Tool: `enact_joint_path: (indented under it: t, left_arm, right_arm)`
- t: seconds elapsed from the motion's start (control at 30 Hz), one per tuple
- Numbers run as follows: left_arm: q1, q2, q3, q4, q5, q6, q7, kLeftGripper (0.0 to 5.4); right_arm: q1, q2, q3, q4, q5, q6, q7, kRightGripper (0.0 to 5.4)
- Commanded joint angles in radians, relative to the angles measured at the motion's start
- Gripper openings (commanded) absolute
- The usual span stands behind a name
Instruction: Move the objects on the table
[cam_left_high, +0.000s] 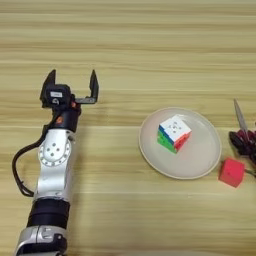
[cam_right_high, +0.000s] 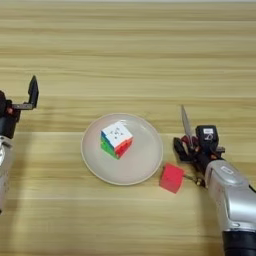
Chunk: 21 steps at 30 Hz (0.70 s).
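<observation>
Centrally, a round off-white plate (cam_right_high: 122, 149) rests on the wooden tabletop (cam_left_high: 128, 45), and it holds a single thing: the small puzzle cube (cam_right_high: 116, 139), sitting a little left of the plate's middle with its white face turned upward and its green, red and blue sides showing below. The rest of the plate's surface is bare.

Just off the plate's right rim, on the tabletop, lies a small red block (cam_right_high: 172, 178), close to the rim but apart from it.

The scissors (cam_right_high: 186, 125) are to the right of the plate, their silver blades pointing away from the robot. The right tool (cam_right_high: 192, 146) is at the handle end, its black fingers clenched on the scissors' red handles; whether the blades touch the wood or are lifted cannot be told.

The left tool (cam_left_high: 70, 86) is well to the left of the plate, over bare wood, its two black fingers spread wide and released, holding nothing. Its silver arm runs back toward the near left corner, with a black cable looping beside it.
</observation>
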Motion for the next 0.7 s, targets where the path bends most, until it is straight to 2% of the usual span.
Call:
enact_joint_path:
  t: [0.03, 0.37, 0.7]
  left_arm:
    - [0.000, -0.002, -0.005, -0.011, -0.004, 0.001, -0.002, 5.40]
    - [-0.003, -0.002, -0.008, -0.007, -0.004, -0.001, -0.001, 5.40]
    - [-0.006, 0.000, -0.007, -0.001, -0.005, -0.004, -0.002, 5.40]
  right_arm:
    - [0.146, 0.005, 0.052, -0.005, 0.009, 0.169, 0.026, 3.83]
    - [0.220, -0.012, 0.043, -0.160, 0.053, 0.261, 0.033, 3.83]
    - [0.231, 0.000, 0.054, -0.173, 0.060, 0.272, 0.031, 3.83]
